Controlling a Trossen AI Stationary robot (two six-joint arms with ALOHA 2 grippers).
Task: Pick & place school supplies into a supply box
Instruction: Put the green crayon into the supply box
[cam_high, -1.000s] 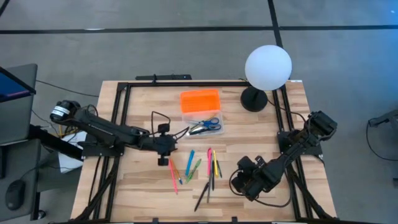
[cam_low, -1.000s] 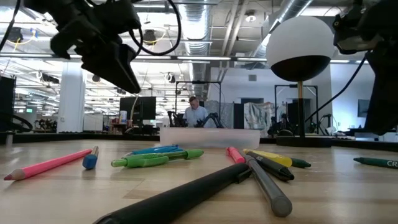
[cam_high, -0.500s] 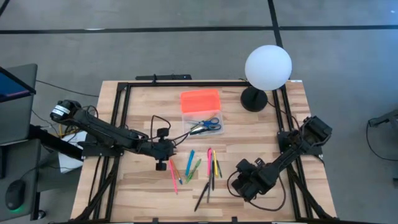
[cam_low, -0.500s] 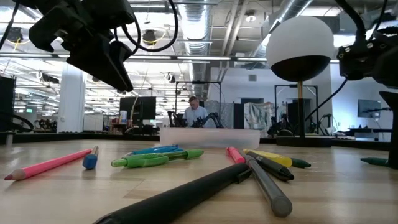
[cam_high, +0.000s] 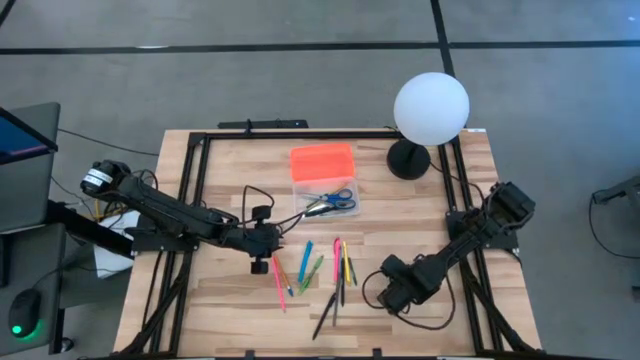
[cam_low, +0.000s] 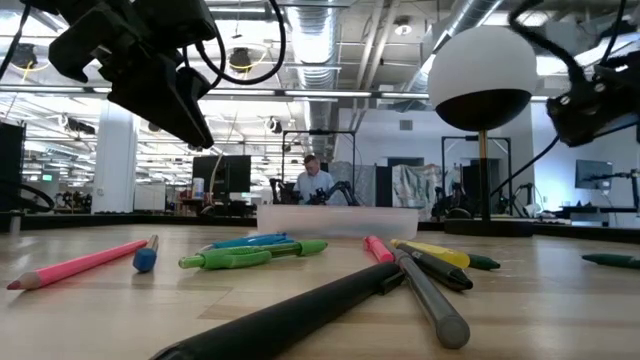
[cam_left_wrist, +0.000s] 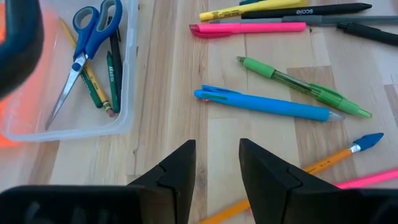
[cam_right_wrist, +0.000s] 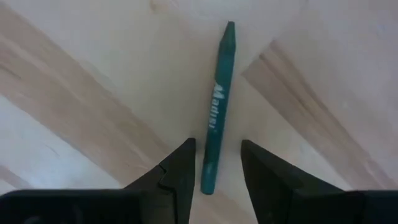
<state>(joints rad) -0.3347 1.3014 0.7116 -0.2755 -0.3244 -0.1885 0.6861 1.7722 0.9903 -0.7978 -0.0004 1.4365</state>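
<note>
The wooden desk (cam_high: 225, 300) is framed by black rails along its sides. Bare wood lies open at the near left corner and along the near edge. The far right corner is taken by a white globe lamp (cam_high: 431, 108) on a dark base.

The left tool (cam_high: 262, 252) hangs above the desk just left of the loose supplies, its fingers (cam_left_wrist: 180, 171) a narrow gap apart and holding nothing. Just beyond it lie a blue pen (cam_left_wrist: 264, 105) and a green pen (cam_left_wrist: 305, 88), with an orange pencil with a blue cap (cam_left_wrist: 339, 155) beside them, and a pink marker (cam_left_wrist: 249, 28), a yellow marker (cam_left_wrist: 249, 9) and black pens a little farther on.

The right tool (cam_high: 392, 294) sits low over the near right part of the desk, right of the same cluster. Its fingers (cam_right_wrist: 180, 171) stand narrowly apart on either side of one end of a green pencil (cam_right_wrist: 216, 112) that lies flat on the wood; they do not grip it.

The supply box (cam_high: 348, 212) rests at the desk's middle, toward the far side, apart from the loose pens. Its orange lid (cam_high: 322, 161) lies open on the far side. Inside the clear tray are blue-handled scissors (cam_left_wrist: 84, 53) and a few pencils, one yellow and two green or dark. In the room beyond the desk a person (cam_low: 313, 180) sits far off.
</note>
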